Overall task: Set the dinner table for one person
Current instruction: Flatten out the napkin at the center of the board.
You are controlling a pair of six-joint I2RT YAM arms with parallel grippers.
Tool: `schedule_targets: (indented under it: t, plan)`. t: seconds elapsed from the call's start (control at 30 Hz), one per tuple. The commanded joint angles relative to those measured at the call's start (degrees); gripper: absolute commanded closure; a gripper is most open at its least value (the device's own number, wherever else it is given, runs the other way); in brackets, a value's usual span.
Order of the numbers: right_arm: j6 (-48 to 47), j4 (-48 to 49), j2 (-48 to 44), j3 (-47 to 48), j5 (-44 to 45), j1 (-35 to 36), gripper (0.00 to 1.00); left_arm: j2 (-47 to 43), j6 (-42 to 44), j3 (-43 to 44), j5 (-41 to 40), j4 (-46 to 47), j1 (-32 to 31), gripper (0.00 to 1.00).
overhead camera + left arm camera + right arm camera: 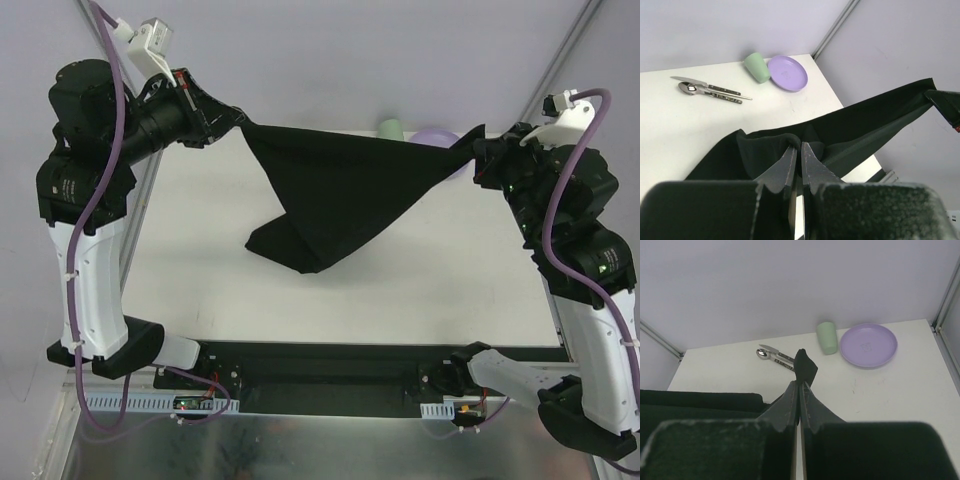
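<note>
White counter (200, 290) lies btwn the two arms, grey rails along its sides. Black cloth (350, 190) hangs over its middle, stretched btwn both arms, lower fold sagging toward the surface. L end effector (799, 150) is clamped on one corner, R end effector (800, 387) on the opposite corner. Far edge: green cup (757, 67) just beside purple plate (787, 73); knife & spoon (705, 89) together, left of the cup.
</note>
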Motion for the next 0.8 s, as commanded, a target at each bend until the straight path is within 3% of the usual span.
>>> schedule_targets:
  t: [0.0,0.37,0.5,0.77]
  plan:
    - [-5.9,3.63,-2.44,3.46,9.51,-1.58,0.99,-2.3,4.85,3.61,-11.14,1.41,1.9,1.0]
    - [-8.63,8.82,-5.52,1.43,13.03,-1.58,0.99,-7.31,10.21,4.14,-24.41,1.58,1.81,1.0]
    - [-8.63,8.65,-6.13,2.4,9.87,-1.58,0.99,-8.54,10.92,4.14,-24.6,2.46,1.81,1.0]
    - [-5.03,8.91,-7.63,6.35,-3.74,-1.58,0.99,-13.2,10.39,1.42,-16.26,9.67,1.81,1.0]
